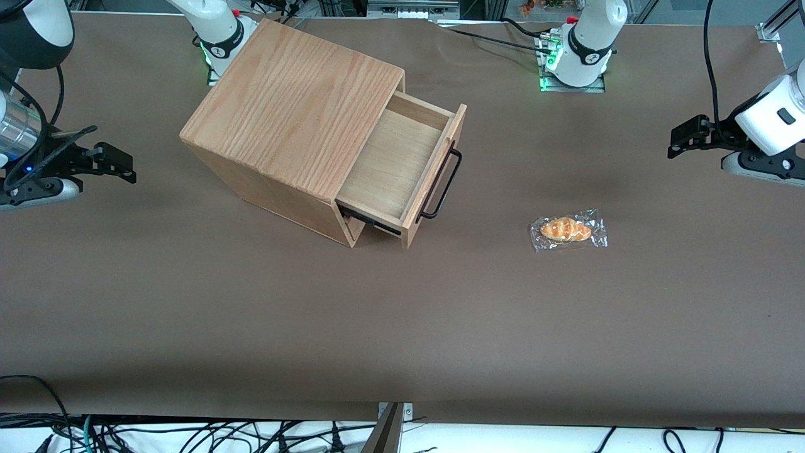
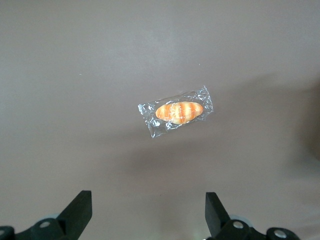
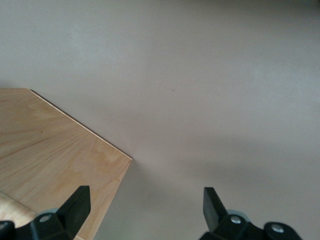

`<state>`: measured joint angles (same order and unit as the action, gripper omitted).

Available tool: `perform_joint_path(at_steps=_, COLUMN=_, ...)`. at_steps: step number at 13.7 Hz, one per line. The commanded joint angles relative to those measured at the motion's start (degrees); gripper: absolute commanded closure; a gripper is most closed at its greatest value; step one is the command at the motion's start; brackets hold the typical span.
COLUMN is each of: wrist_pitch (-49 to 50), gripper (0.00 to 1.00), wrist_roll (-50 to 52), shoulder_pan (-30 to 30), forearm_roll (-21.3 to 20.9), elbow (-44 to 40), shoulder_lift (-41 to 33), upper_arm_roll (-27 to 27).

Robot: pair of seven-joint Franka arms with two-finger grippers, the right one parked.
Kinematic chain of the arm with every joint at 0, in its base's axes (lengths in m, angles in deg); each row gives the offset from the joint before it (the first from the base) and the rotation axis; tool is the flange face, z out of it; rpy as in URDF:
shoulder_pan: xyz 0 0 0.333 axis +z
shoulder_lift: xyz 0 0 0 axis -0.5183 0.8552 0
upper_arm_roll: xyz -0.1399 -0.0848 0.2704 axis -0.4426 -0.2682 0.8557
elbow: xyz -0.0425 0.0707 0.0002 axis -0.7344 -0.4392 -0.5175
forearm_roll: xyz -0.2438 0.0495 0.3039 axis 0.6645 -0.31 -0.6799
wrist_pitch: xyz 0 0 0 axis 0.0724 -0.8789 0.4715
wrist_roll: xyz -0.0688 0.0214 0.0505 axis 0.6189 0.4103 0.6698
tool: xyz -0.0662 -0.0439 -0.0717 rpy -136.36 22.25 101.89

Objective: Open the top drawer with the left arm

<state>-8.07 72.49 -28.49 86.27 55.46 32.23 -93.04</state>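
Your shallow light oak top drawer [image 1: 402, 160] stands pulled out of its cube-like oak cabinet [image 1: 292, 107]; your black two-finger gripper [image 2: 148, 212] hangs spread wide, holding nothing, above a plastic-wrapped bread roll [image 2: 178, 111] on the brown tabletop [image 1: 251, 314].

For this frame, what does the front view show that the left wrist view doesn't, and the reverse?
Only the front view shows the oak cabinet, its top drawer pulled out with nothing visible inside, the black bar handle, and the left arm at the working arm's end of the table. The left wrist view shows up close the pincer open and holding nothing. Both show the wrapped bread roll on the brown table.
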Motion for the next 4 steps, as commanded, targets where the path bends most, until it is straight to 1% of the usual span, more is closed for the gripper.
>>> perform_joint_path(at_steps=1, wrist_pitch=-0.7, gripper=0.00, wrist_roll=-1.2, shoulder_pan=-0.3, forearm_roll=-1.5, elbow=0.5, shoulder_lift=-0.6, upper_arm_roll=0.1)
perform_joint_path(at_steps=4, wrist_pitch=-0.7, gripper=0.00, wrist_roll=-0.7, shoulder_pan=-0.3, forearm_roll=-1.5, elbow=0.5, shoulder_lift=-0.6, upper_arm_roll=-0.1)
